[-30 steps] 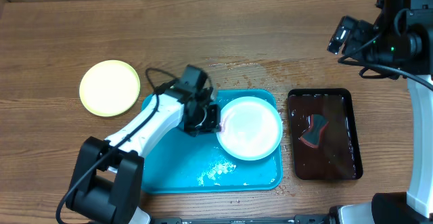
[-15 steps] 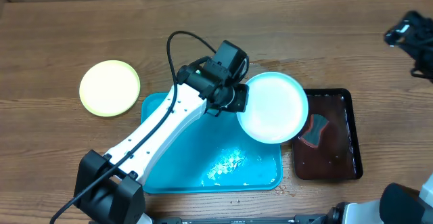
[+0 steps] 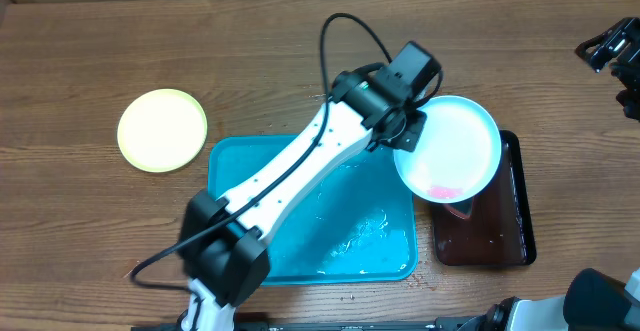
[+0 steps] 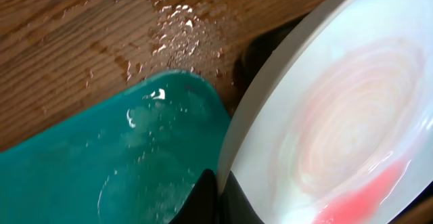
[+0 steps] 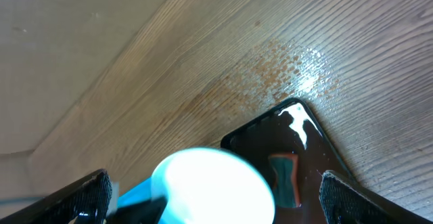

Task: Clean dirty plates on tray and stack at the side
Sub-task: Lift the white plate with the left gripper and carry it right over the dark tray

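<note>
Overhead: left end effector (image 3: 410, 139) clamped on smeared plate (image 3: 455, 141) rim, centre right; right end effector (image 5: 213, 187) spread wide. Plate likely light, stiff, slippery; rim grip suits.

Wooden surface (image 3: 150, 41) holding a yellow-green plate (image 3: 162, 130) at left, a turquoise tray (image 3: 395, 211) in the middle, a dark tray (image 3: 500, 231) just beside it.

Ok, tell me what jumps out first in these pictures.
The left end effector grips a pale plate by its rim, partly over the dark tray at the right, red liquid pooled at its near edge. The wet turquoise tray sits mid-table, and a yellow-green plate lies on the table at far left.
</note>
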`<action>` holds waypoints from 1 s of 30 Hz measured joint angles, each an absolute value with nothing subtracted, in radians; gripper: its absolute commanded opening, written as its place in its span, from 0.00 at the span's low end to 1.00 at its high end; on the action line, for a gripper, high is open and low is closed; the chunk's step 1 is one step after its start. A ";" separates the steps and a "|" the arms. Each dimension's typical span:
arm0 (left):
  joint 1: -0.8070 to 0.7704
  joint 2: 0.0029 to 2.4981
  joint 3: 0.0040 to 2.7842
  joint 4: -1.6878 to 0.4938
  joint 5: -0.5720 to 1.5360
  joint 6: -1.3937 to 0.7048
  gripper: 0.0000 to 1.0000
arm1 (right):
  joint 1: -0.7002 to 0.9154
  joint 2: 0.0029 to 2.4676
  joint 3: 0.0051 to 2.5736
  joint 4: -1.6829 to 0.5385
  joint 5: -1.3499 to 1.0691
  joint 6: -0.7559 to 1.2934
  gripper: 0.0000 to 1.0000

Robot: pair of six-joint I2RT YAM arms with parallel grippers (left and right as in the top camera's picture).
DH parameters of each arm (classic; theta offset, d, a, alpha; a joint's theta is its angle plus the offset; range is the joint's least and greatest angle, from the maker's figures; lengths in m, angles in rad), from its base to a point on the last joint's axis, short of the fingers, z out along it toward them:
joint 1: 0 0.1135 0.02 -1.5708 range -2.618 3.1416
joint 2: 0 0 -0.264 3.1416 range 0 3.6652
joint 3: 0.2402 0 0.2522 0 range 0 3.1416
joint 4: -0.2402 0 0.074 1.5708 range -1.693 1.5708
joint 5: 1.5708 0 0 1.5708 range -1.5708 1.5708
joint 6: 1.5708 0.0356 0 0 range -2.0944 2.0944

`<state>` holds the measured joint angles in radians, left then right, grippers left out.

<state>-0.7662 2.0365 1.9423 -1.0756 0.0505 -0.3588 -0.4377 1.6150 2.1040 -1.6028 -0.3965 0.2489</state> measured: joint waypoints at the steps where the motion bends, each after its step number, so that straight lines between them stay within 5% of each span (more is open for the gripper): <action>1: -0.767 2.073 1.987 -1.093 0.046 -0.354 0.04 | -0.438 1.615 2.104 -1.605 -0.397 0.247 1.00; 11: -0.836 2.199 2.255 -1.144 -0.117 -0.277 0.04 | -0.438 1.615 2.106 -1.608 -0.404 0.242 1.00; 22: -1.061 2.202 2.271 -1.126 -0.545 -0.127 0.04 | -0.438 1.615 2.106 -1.610 -0.404 0.239 1.00; 30: -1.080 2.230 2.271 -1.095 -0.742 -0.067 0.04 | -0.438 1.615 2.106 -1.616 -0.404 0.239 1.00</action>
